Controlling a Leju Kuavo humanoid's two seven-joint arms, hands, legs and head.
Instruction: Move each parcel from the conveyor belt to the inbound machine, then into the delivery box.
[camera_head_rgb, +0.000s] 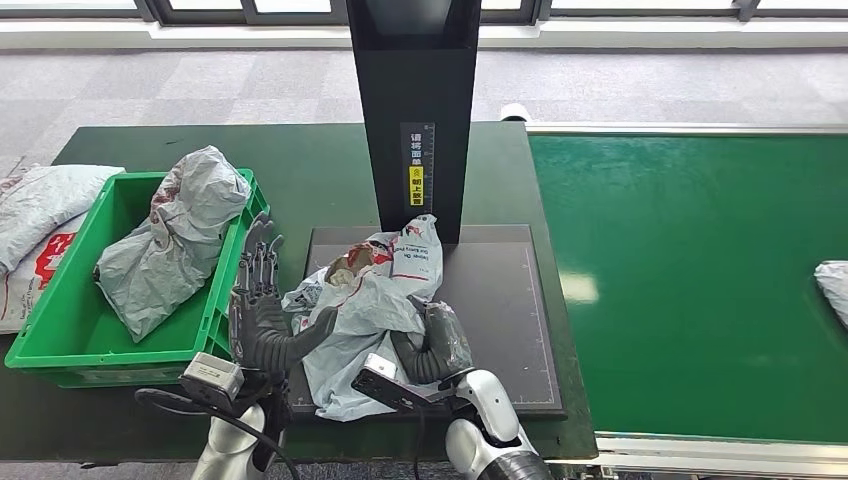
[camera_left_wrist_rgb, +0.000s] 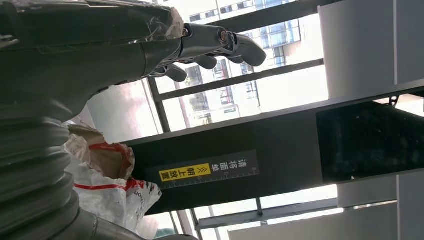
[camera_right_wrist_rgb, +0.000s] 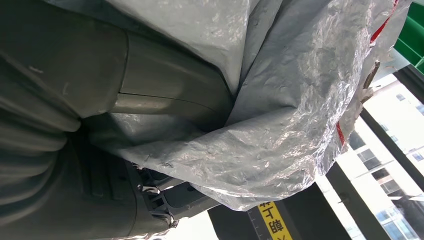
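The right hand (camera_head_rgb: 432, 345) grips the grey parcel (camera_head_rgb: 365, 300) on the scanner plate (camera_head_rgb: 500, 310); the left hand (camera_head_rgb: 262, 300), fingers spread, touches the parcel's other side.

Parcel (camera_head_rgb: 368, 300) on the black scan pad (camera_head_rgb: 500, 310): grey-white poly, red print, brown patch at 12 o'clock. Crate (camera_head_rgb: 60, 345) bright green, grey parcel (camera_head_rgb: 175, 240) inside. Belt (camera_head_rgb: 690, 280) dark green. Scanner column (camera_head_rgb: 415, 60) black, yellow label (camera_head_rgb: 416, 186).
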